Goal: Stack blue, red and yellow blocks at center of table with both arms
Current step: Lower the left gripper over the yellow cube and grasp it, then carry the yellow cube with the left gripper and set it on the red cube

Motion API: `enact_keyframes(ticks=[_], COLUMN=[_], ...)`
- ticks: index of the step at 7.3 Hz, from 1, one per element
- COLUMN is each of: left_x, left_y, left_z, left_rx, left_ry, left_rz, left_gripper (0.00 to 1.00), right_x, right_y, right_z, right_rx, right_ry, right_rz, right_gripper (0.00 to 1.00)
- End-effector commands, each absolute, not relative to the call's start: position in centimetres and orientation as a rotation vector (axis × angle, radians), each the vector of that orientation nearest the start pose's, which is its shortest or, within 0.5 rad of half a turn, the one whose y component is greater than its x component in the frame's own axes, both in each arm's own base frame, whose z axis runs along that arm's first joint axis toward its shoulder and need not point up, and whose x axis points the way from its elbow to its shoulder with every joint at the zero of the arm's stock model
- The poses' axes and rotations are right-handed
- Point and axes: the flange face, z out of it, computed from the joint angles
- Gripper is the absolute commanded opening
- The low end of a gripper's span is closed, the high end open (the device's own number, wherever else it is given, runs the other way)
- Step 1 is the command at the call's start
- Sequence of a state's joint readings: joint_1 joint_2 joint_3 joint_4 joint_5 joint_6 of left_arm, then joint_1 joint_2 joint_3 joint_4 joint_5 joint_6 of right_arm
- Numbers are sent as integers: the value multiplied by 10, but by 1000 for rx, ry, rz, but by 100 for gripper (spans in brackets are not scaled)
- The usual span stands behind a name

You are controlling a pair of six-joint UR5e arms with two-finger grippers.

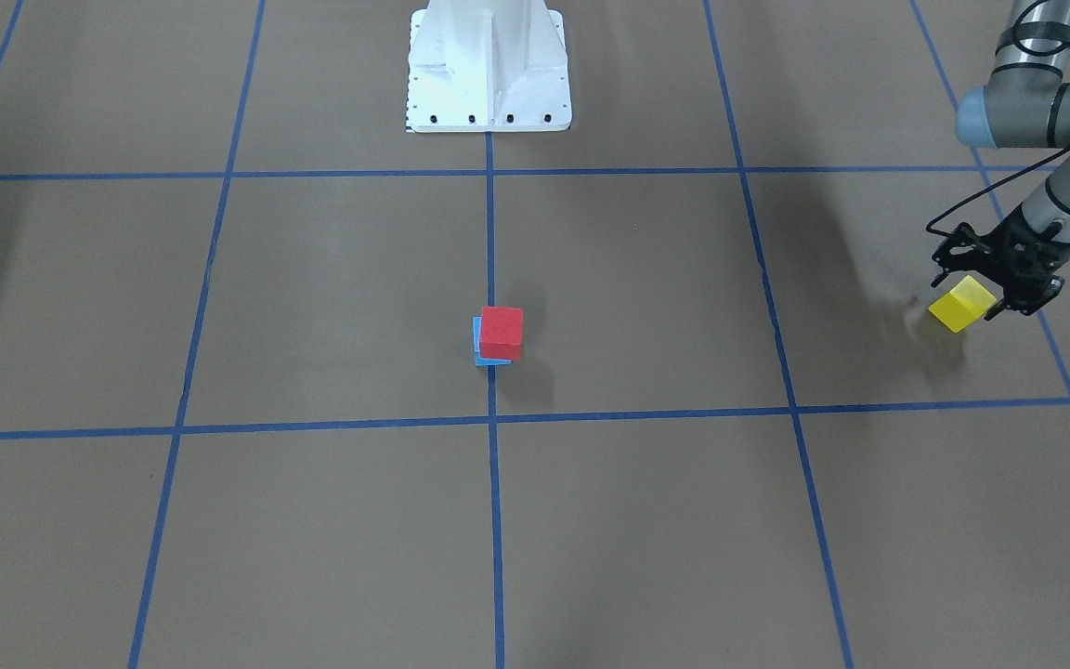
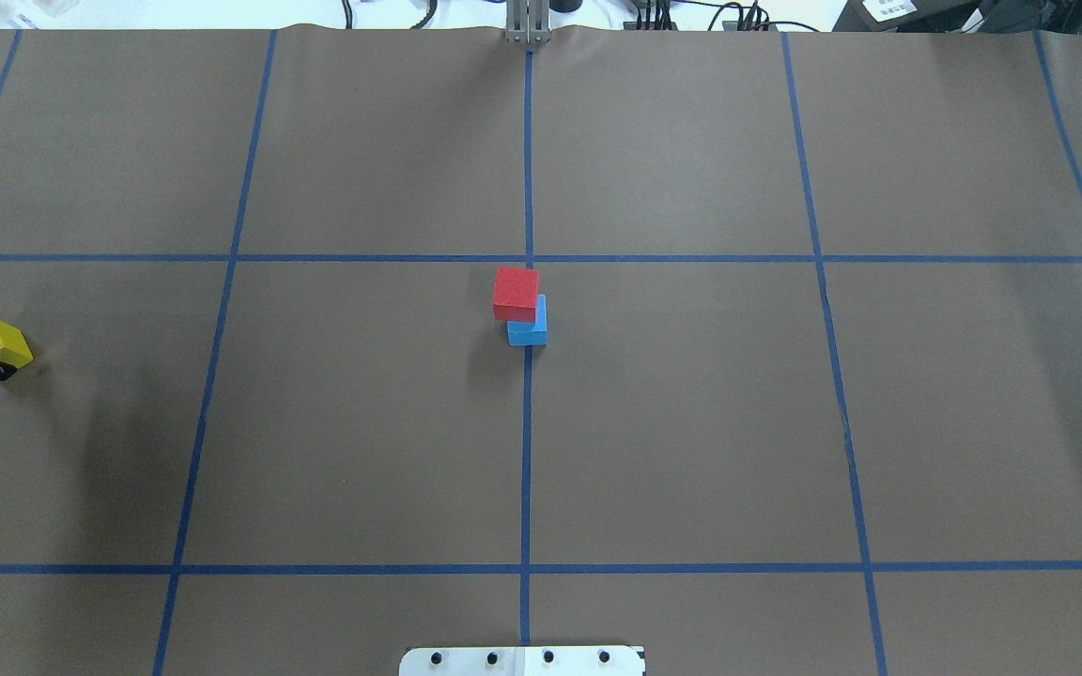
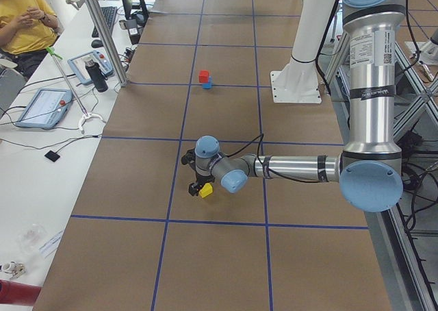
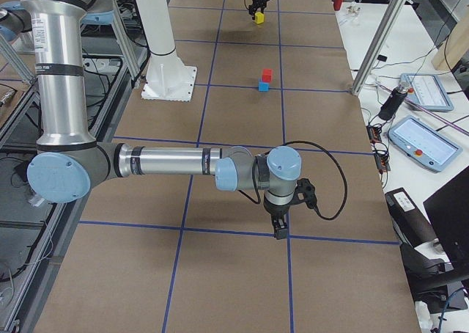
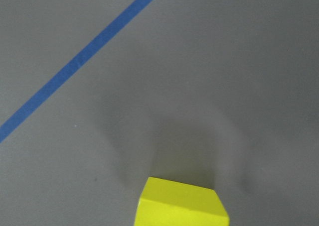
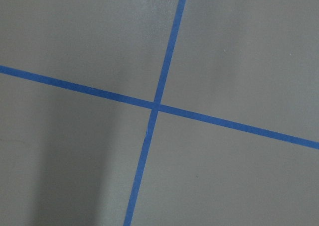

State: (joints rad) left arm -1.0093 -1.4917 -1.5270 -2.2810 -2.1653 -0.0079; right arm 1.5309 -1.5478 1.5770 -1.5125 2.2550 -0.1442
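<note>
A red block [image 1: 502, 332] sits on a blue block [image 1: 478, 354] at the table's centre, offset so that part of the blue block shows [image 2: 532, 331]. My left gripper [image 1: 968, 295] is closing on a yellow block [image 1: 960, 304] far out on my left side [image 2: 2, 342]. The left wrist view shows the yellow block [image 5: 180, 203] resting on the paper, with its shadow beside it. My right gripper [image 4: 279, 229] shows only in the exterior right view and at the top edge of the left view, low over a tape crossing far from the stack; I cannot tell whether it is open or shut.
The white robot base [image 1: 489, 70] stands at the table's near middle edge. Blue tape lines [image 2: 527, 422] grid the brown paper. Tablets [image 4: 426, 141] and a bottle lie on the side bench; a person [image 3: 24, 16] sits beyond it.
</note>
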Motion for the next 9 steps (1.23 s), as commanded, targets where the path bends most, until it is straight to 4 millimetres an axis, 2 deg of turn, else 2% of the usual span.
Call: enact_keyframes(ticks=[1,2,3,4,6,7,8,9], left_x=[196,199,204,210,236,254,278,321], left_y=[-450,-451,-453,-463,-506,-528,-537,-531], left_z=[644,619,581,532,416,360,308,261], left_rx=[400,421,382,347,294,270,235,215], left_ry=[734,772,851,866,884,899,917,897], left_rz=[706,715,666,581,431,366,309,228], left_gripper=[9,0,0,0,0,0,0,0], right_x=[50,50,50,50,50,50,50,50], right_y=[-511,-511,-510,-510,-510,-508,-507,-507], right_z=[643,643,643,643,645,646,646,646], right_rx=[121,123,121,121,118,117,115,115], right_ry=[-680,-679,-680,-681,-681,-683,-683,-683], right_rz=[-207,-208,-207,-207,-206,-206,-204,-204], right_gripper=[100,100,100,100,100,100,100,100])
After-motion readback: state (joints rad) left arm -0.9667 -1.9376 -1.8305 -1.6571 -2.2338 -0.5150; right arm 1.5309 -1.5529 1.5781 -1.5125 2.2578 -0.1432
